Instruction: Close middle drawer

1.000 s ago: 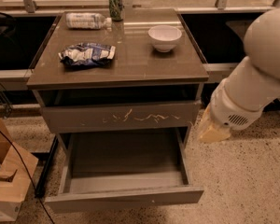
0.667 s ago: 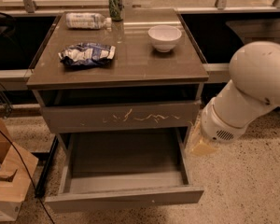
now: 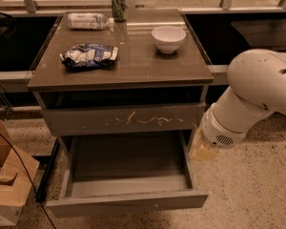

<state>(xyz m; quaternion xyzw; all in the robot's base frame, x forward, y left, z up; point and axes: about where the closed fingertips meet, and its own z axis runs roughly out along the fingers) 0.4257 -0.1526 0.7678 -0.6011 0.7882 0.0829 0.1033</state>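
The middle drawer [image 3: 128, 200] is pulled far out of the cabinet, below the drawer front with pale scratch marks [image 3: 124, 119]. Its plain front faces me and its bare grey inside [image 3: 128, 163] shows. My white arm [image 3: 257, 94] comes in from the right. My gripper [image 3: 201, 149] hangs at the arm's lower end, close beside the right side wall of the open drawer, near its back half. I cannot tell whether it touches the drawer.
On the cabinet top [image 3: 133, 70] lie a white bowl [image 3: 168, 38], a crumpled snack bag [image 3: 89, 55], a lying plastic bottle [image 3: 88, 20] and a green can [image 3: 118, 5]. A cardboard box [image 3: 7, 185] and cables sit on the floor at the left.
My arm has moved left and down, bringing the gripper closer to the right side of the open drawer. The drawer has not moved.
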